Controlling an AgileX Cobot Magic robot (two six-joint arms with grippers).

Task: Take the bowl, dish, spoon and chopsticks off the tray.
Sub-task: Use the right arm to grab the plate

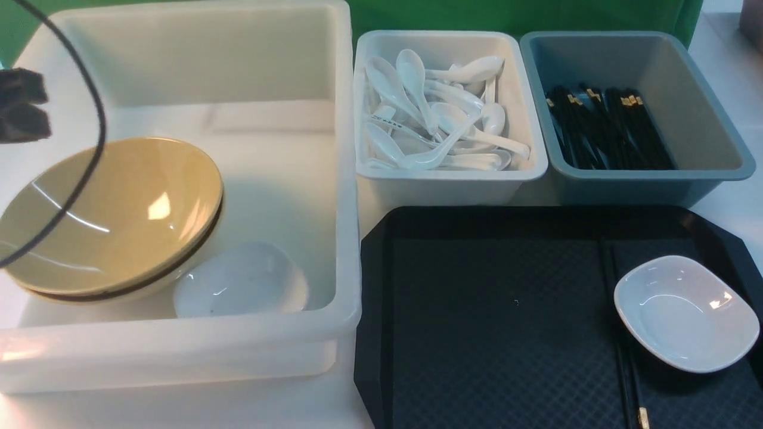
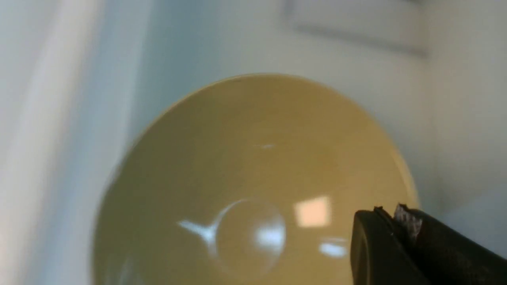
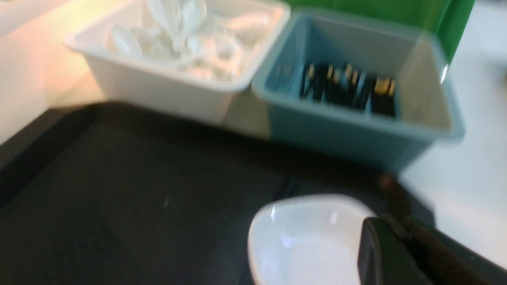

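White dish [image 1: 685,313] by the tray's [image 1: 495,333] right edge, right arm nearer; both jaws are nearly shut.

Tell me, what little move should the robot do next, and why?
Probably lower the right gripper onto the rim of the small shallow white dish: it sits on the flat black plastic tray right beside that gripper, next to the thin black chopsticks, while the big glossy tan bowl already rests in the large white bin.
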